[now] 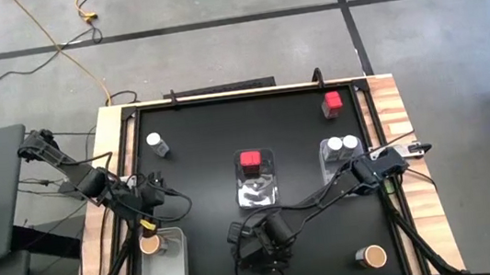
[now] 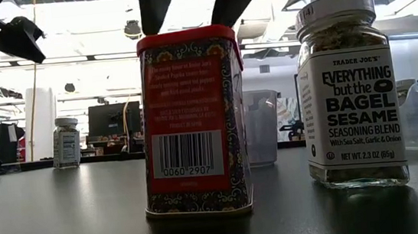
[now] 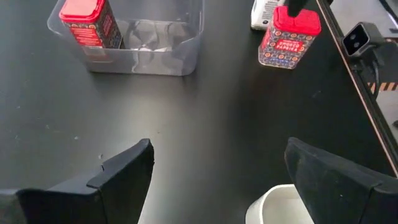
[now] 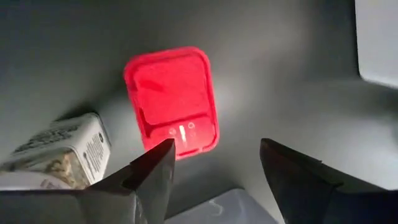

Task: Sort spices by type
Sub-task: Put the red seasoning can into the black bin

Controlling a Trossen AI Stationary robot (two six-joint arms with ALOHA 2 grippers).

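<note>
The right gripper (image 4: 211, 180), jaws apart and empty, hovers above the red tin (image 4: 171, 99) near the table's front edge; rigid, light, smooth-sided (likely slippery), best gripped across its flat walls.

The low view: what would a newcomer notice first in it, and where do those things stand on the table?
A red paprika tin fills the middle, close to the camera, with a bagel seasoning jar beside it. Seen from above, both stand at the table's near edge, where the right claw hangs open over the tin's red lid. The left claw, open, waits over bare table just behind the left bin.
</note>
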